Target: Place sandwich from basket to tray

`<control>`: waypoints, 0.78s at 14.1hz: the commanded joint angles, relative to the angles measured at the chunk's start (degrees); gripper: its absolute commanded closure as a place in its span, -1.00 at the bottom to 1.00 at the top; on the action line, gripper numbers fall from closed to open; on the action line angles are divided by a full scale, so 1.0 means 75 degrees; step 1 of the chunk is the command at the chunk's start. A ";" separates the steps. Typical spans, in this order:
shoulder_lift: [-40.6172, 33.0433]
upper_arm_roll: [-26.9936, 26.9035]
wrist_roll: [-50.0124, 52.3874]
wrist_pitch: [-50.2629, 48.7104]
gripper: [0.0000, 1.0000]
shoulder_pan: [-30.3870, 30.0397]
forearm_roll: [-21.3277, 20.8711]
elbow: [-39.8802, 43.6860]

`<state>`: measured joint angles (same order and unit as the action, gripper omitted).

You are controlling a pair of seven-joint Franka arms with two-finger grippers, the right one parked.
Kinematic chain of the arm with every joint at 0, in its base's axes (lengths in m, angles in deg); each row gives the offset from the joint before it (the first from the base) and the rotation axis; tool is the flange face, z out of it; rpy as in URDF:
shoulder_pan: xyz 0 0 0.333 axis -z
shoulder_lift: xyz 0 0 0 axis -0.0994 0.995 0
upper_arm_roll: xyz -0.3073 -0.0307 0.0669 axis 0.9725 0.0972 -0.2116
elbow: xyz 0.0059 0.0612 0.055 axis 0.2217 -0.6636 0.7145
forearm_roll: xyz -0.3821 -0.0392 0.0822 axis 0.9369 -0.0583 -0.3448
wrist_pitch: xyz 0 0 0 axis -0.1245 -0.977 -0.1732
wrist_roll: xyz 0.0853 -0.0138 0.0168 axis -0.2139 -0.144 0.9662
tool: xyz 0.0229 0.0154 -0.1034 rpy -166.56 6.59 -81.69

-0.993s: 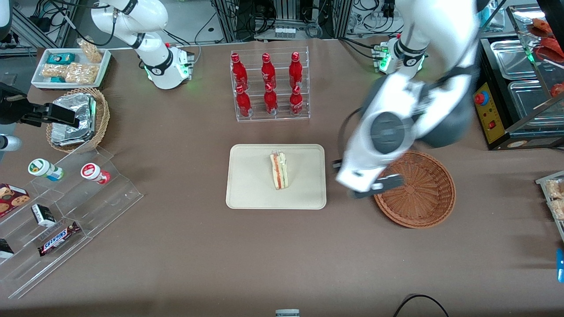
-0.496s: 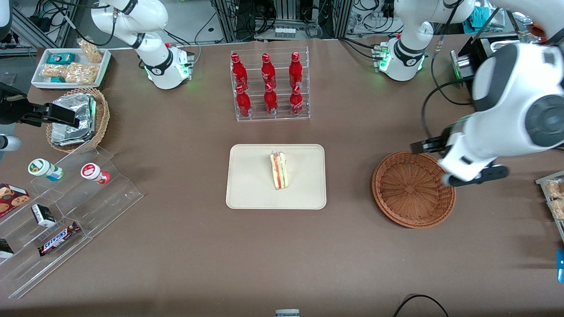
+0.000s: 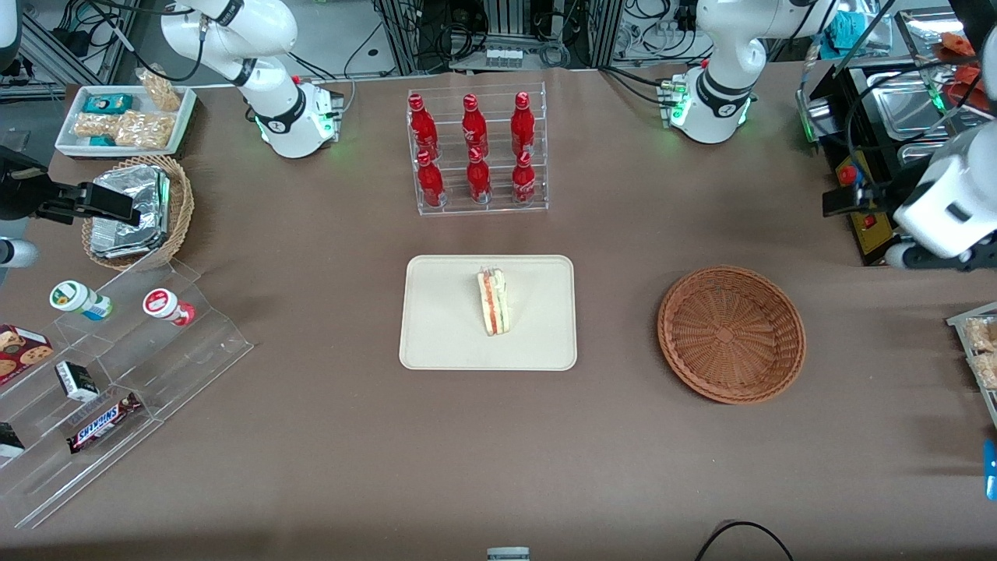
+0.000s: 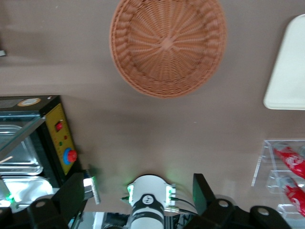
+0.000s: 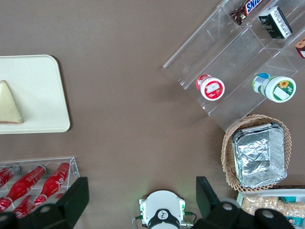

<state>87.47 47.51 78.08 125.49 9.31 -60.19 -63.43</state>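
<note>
Right wrist view: sandwich (image 5: pixel 9 105) is seen lying flat on the cream tray (image 5: pixel 43 90), near its edge. Red bottles (image 5: pixel 33 183) are held in a clear rack. Two round tubs (image 5: pixel 212 88) and boxed snacks (image 5: pixel 275 22) are seated on a clear stepped stand. Foil packet (image 5: pixel 258 155) is held in a tan wicker basket (image 5: pixel 228 148). Left gripper is not captured here.

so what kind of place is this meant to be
Probably a lab mock-up of a snack counter: a rack of red bottles, a sandwich on a tray, an empty basket, cable-strewn racks. The gripper is open, high above the table's edge.
</note>
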 commanded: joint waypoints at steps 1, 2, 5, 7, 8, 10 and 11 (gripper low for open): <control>-0.0201 0.0162 0.0642 -0.0132 -1.00 0.0081 0.0315 0.0122; -0.0248 0.0243 0.0866 -0.0155 -1.00 0.0081 0.0338 0.0157; -0.0530 0.0536 0.0997 -0.0272 -1.00 0.0081 0.0327 0.0040; -0.0564 0.0549 0.1009 -0.0494 -1.00 0.0058 0.0303 0.0040; -0.0634 0.0549 0.0962 -0.0866 -1.00 0.0046 0.0210 0.0005; -0.0763 0.0630 0.0904 -0.0883 -1.00 -0.0164 0.0221 -0.0112; -0.0822 0.0840 0.0903 -0.0673 -1.00 -0.0246 0.0198 -0.0228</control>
<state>83.55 51.72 84.88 119.33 9.00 -58.27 -62.84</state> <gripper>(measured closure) 0.000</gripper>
